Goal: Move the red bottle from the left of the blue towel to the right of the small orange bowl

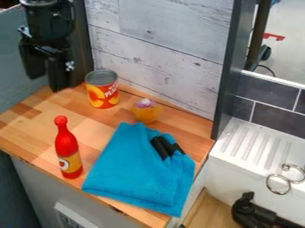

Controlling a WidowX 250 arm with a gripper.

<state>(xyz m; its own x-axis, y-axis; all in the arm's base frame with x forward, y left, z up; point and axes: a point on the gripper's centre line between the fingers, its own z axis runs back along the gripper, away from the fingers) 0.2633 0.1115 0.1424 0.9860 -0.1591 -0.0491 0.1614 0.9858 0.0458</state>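
The black gripper point(47, 81) hangs at the upper left, above the back left part of the wooden counter, with its two fingers apart and nothing between them. Just right of it stands an orange and red can point(103, 94) with a grey top. A small orange-yellow item point(146, 111) with a purple and white top sits right of the can. A red bottle point(67, 149) with a yellow label stands upright at the front left. The folded blue cloth point(140, 171) lies at the front right, with two black pieces point(160, 148) on it.
A whitish wood-panel wall point(161, 49) backs the wooden counter point(30, 127), with a dark upright post point(229, 75) at its right. Beyond that are a white ridged ledge point(253, 144), metal rings point(278, 184) and a black curved fixture point(253, 211).
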